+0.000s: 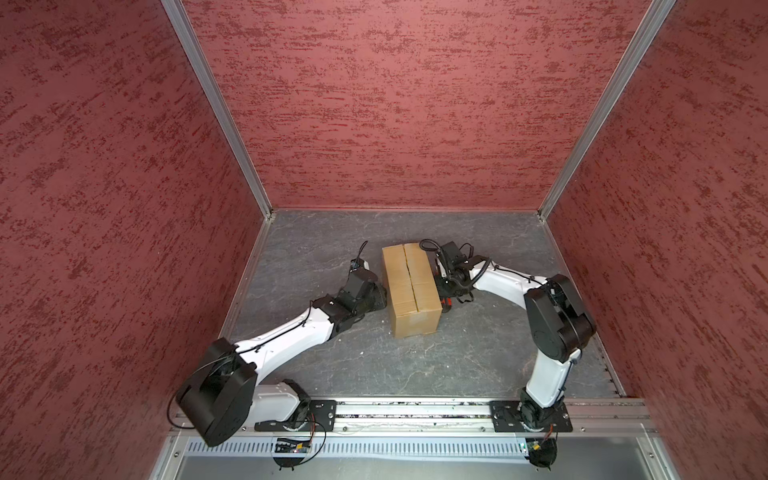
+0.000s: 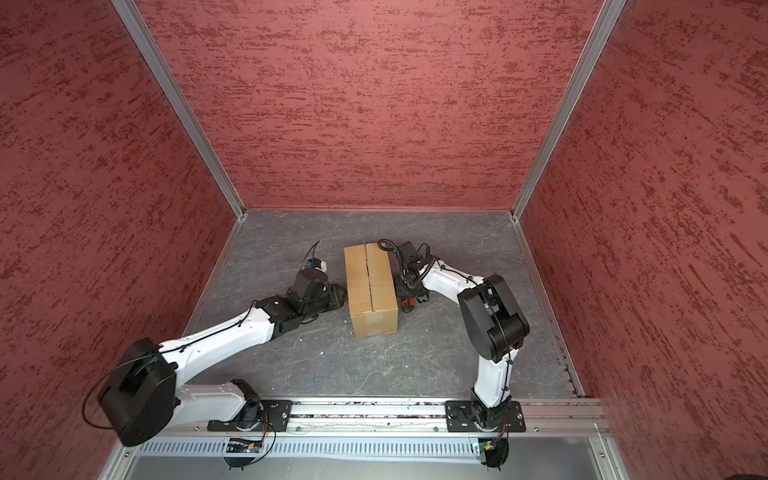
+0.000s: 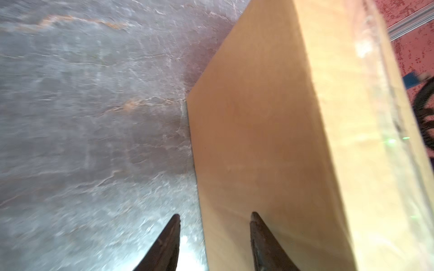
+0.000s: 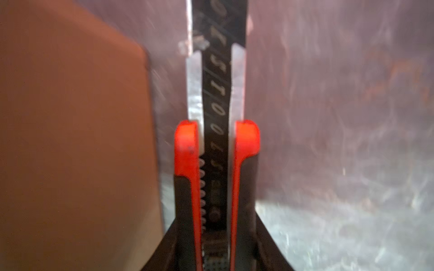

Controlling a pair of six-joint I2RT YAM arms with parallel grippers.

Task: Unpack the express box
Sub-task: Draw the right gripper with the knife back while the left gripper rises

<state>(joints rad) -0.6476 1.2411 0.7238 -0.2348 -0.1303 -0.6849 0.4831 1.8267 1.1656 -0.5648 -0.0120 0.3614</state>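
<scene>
The express box [image 1: 411,286] [image 2: 371,286] stands on the grey, stone-patterned tabletop [image 1: 478,353] [image 2: 436,361] near its middle. Its long axis runs from the front rail [image 1: 415,411] towards the red textured back wall [image 1: 395,104]. Its top flaps lie shut and meet at a lengthwise centre seam. In the left wrist view a glossy strip, apparently clear tape, runs along the top of the carton [image 3: 270,140].

The left hand [image 1: 376,297] [image 2: 338,295] hovers beside the box's left long side, with its arm stretched across the tabletop from the rail. In the left wrist view the hand [image 3: 215,234] has its two dark fingertips [image 3: 258,230] apart. One shows against the cardboard side and the other against the tabletop [image 3: 82,117]. Nothing sits between them, and whether either one touches the box cannot be told.

The right hand [image 1: 442,291] [image 2: 405,293] is close against the box's right long side, pointing mostly down at the tabletop. It is clamped on a red-and-black utility knife [image 1: 446,306] [image 2: 407,302]. In the right wrist view the hand [image 4: 216,218] grips the knife [image 4: 215,152] by its body, and the black segmented blade is slid out ahead. The blade runs alongside the carton's wall [image 4: 70,140], just apart from it, over the tabletop [image 4: 340,140]. This view is blurred, and the blade tip runs out of the picture.
</scene>
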